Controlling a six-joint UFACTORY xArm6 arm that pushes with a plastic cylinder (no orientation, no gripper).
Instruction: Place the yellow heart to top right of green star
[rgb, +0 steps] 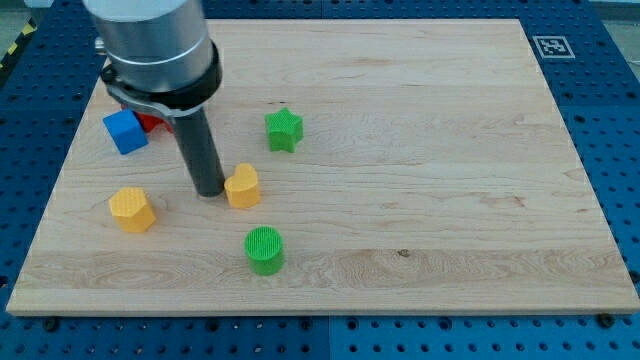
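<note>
The yellow heart (243, 186) lies left of the board's middle. The green star (284, 129) lies above it and slightly to the right, a short gap away. My tip (209, 190) rests on the board right at the heart's left side, touching or nearly touching it. The rod rises from there to the arm's grey body at the view's top left.
A yellow hexagon-like block (132, 209) lies to the left of my tip. A green cylinder (265, 249) lies below the heart. A blue cube (125, 131) and a partly hidden red block (150, 122) sit at the upper left. The blue surface carries a marker tag (552, 46) just outside the wooden board's top right corner.
</note>
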